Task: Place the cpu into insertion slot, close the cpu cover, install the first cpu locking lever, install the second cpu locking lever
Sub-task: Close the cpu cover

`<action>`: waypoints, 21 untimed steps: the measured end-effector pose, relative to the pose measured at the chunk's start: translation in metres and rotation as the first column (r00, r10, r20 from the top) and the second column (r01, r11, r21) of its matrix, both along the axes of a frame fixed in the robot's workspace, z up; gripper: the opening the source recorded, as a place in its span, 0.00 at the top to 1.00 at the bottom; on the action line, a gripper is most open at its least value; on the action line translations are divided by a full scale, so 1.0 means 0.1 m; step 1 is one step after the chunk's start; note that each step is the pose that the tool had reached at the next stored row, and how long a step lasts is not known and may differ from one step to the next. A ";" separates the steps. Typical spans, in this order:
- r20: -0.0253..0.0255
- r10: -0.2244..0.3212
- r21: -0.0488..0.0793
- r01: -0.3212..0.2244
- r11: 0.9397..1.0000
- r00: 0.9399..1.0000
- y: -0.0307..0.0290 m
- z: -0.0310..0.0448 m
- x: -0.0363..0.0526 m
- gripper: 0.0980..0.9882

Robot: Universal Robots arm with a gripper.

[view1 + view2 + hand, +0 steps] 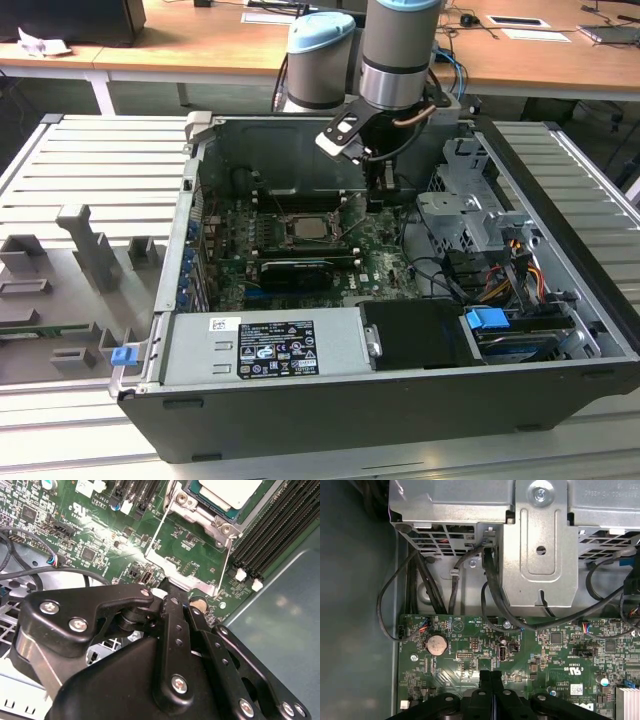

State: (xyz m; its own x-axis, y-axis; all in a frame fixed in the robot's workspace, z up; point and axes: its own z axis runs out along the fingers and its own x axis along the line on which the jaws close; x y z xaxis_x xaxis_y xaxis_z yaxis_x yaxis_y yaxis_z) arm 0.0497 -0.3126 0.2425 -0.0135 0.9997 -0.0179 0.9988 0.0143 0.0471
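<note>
The exterior view stands off the arm (400, 50), high and some way back from the open computer case (300, 425). It looks down at a slant into the case, so the whole case and the desks (520, 60) behind it fit in. Both wrist views sit very near the gripper (172, 587) (490, 672) and look past it onto the motherboard (100, 535) from close up, the second wrist view facing towards the cpu (230, 490) and the first wrist view facing the opposite way, towards the drive cage (540, 540). These two share the gripper and the green board just around it, a region which the exterior view shows small in the middle of the case.
</note>
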 end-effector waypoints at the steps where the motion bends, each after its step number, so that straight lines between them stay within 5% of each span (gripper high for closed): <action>1: 0.000 0.000 0.000 0.000 1.000 1.000 0.000 0.000 -0.004 0.99; 21: 0.000 0.000 0.000 0.000 1.000 1.000 0.000 0.000 -0.059 0.99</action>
State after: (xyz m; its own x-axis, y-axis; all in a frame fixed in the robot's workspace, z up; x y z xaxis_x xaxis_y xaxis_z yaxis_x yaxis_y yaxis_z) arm 0.0438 -0.3126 0.2425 -0.0135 0.9997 -0.0179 0.9988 0.0143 0.0471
